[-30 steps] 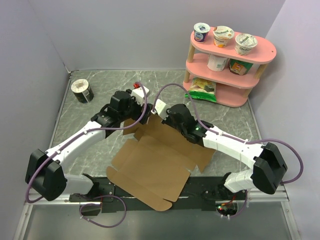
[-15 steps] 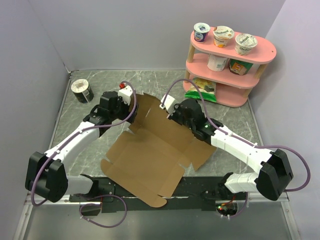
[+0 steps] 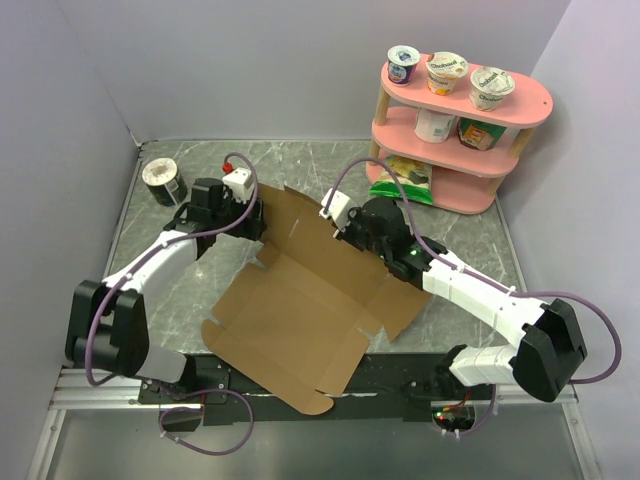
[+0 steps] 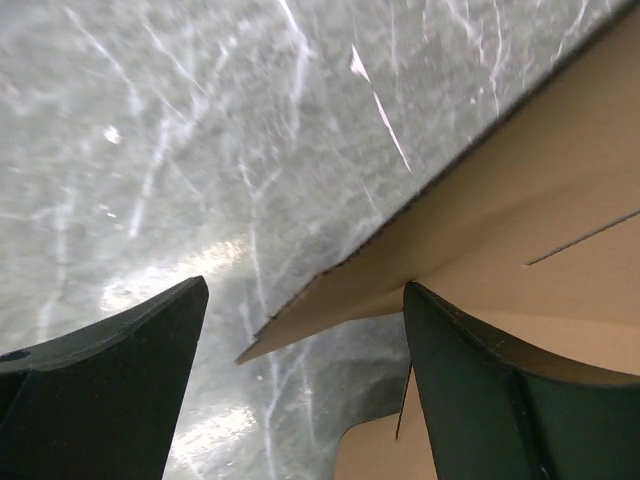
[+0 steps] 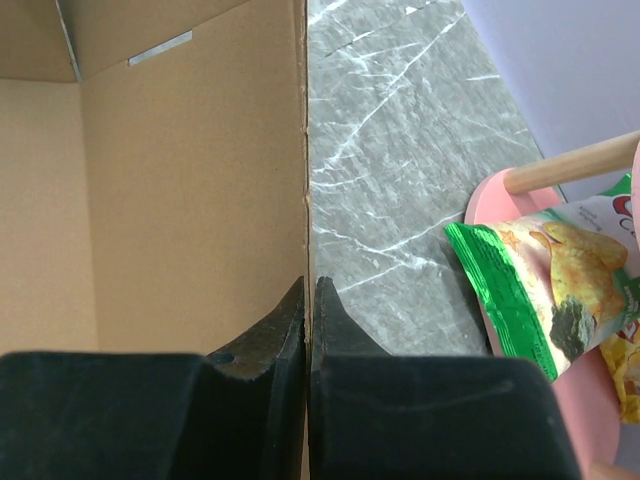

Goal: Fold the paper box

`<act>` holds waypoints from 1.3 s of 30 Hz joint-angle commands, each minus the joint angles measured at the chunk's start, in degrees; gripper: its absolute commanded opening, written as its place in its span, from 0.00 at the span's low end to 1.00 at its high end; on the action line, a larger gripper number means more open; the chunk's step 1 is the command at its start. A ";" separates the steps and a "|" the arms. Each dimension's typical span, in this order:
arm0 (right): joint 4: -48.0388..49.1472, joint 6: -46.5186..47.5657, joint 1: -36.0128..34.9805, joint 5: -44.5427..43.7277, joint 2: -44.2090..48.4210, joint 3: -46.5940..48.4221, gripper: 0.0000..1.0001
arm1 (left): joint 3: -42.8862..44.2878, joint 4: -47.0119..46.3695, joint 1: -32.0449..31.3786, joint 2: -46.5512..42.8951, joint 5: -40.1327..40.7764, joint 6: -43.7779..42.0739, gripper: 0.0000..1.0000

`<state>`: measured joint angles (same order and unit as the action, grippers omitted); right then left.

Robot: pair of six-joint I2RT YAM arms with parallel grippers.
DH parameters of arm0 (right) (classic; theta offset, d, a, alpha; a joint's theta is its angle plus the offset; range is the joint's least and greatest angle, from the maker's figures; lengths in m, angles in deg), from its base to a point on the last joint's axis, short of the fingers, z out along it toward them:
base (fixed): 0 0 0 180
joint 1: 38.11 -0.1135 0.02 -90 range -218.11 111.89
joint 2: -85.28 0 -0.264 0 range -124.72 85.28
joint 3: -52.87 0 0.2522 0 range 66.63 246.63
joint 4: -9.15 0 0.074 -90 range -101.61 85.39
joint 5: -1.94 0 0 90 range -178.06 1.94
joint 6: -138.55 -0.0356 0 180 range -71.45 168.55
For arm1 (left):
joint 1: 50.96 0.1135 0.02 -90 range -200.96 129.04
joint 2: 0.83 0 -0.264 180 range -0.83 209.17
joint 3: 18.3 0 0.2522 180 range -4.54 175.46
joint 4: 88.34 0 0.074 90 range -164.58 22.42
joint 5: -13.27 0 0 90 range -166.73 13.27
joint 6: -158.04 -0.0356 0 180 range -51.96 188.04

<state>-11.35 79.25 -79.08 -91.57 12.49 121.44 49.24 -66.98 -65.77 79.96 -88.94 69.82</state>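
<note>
Now your right claw [image 5: 307,320] pinches the raised far wall [image 5: 190,180] of the paper box [image 3: 300,320], which lies mostly flat on the table [image 3: 300,160]. Your left claw [image 4: 300,300] gapes around a side flap [image 4: 400,260], perhaps not touching. Next, close there and fold it inward.

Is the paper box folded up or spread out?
Mostly spread: the paper box lies flat, only its far flap raised, pinched by the right gripper.
</note>
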 commanded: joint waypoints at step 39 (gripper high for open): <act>-2.75 -0.29 -1.21 -0.27 -2.44 4.78 0.02 | 9.57 -11.46 1.45 -11.11 0.15 1.03 0.91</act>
<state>-12.99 79.60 -79.54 -92.70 9.76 123.82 53.13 -76.77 -63.82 62.68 -89.51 70.67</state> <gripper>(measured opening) 0.062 0.917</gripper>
